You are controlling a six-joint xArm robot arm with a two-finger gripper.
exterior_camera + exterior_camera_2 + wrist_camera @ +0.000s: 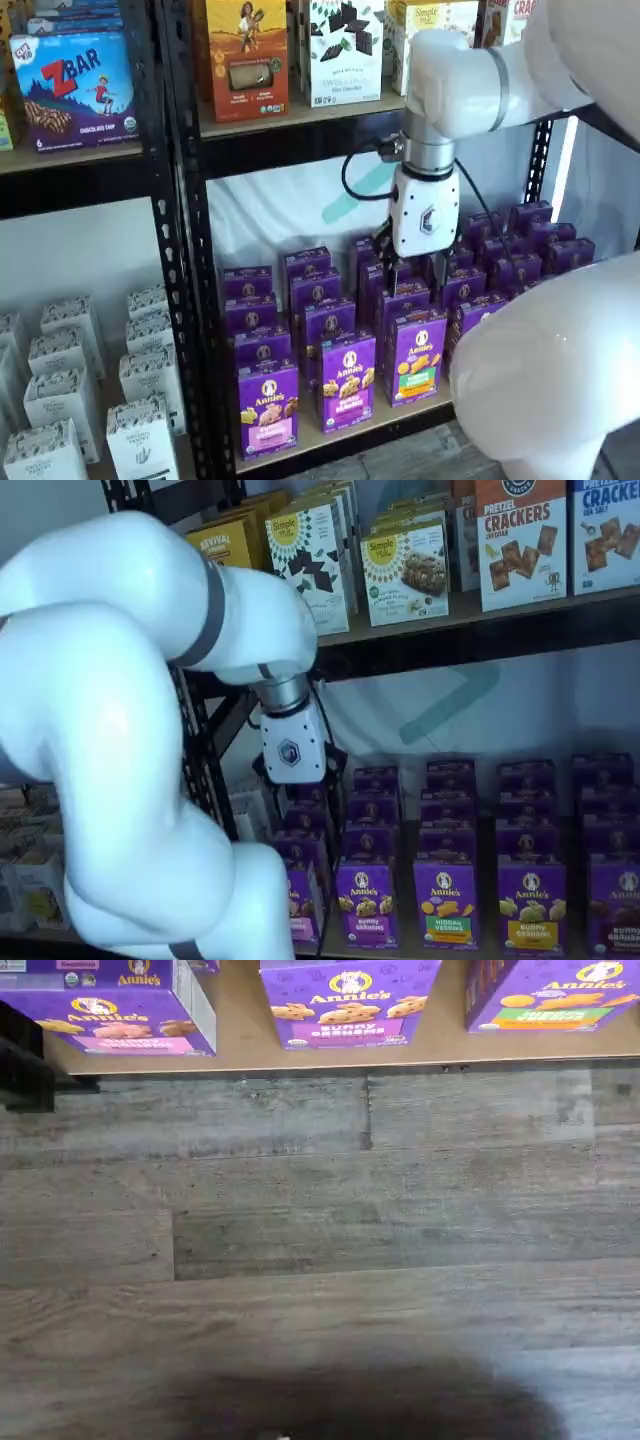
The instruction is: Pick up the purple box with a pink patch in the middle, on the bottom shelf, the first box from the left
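Grey wood-plank floor up front. The upright purple cardboard box with the pink panel sits ahead of the gripper, whose jaws are spread wide and empty. Probably light and a bit crushable, so pinch its flat sides.

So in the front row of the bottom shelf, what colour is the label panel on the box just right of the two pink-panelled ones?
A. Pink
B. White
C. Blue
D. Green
D: in a shelf view, the third front-row box on the bottom shelf carries a green panel.
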